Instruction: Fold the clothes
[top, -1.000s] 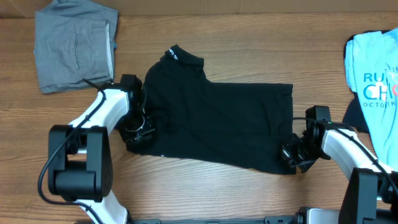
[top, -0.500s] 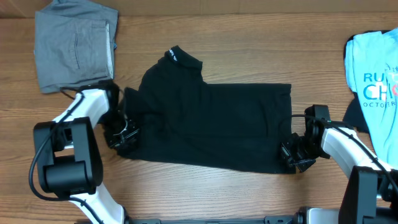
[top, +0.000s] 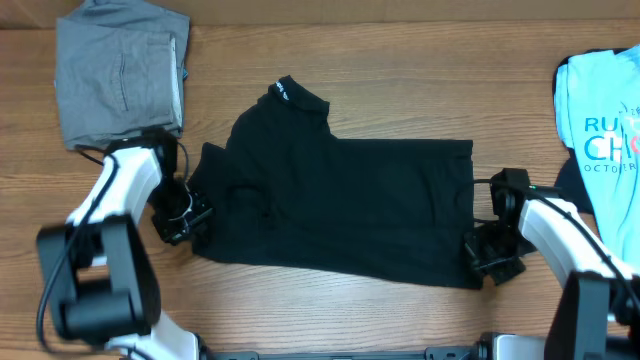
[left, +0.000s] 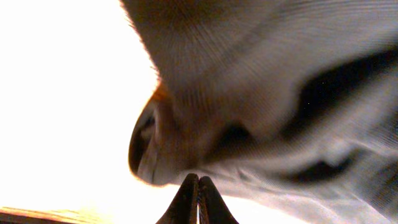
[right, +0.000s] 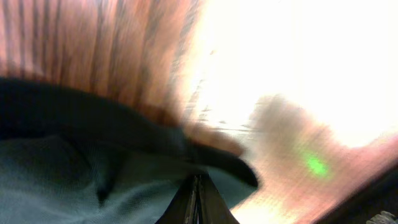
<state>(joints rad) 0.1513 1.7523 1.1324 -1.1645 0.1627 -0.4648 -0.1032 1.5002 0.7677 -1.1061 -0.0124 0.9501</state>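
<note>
Left arm (top: 118, 190): lower left of the overhead view, bent up toward the left edge of the black garment (top: 350, 200)
Left jaws: clenched on a bunched fold at that left edge; in the left wrist view, tips pressed together under washed-out cloth
Right arm (top: 560, 235): lower right of the overhead view, reaching in to the garment's lower right corner
Right jaws: clenched on the dark hem there, tips together in the right wrist view
Black garment: centre of the wooden tabletop (top: 420, 90), spread mostly flat, long side running left to right, collar (top: 288, 93) with a small white mark at its upper left
Grey garment (top: 120, 75): upper left corner, folded, apart from the black one
Light blue T-shirt (top: 600, 130): right edge, printed lettering, partly cut off by the frame
</note>
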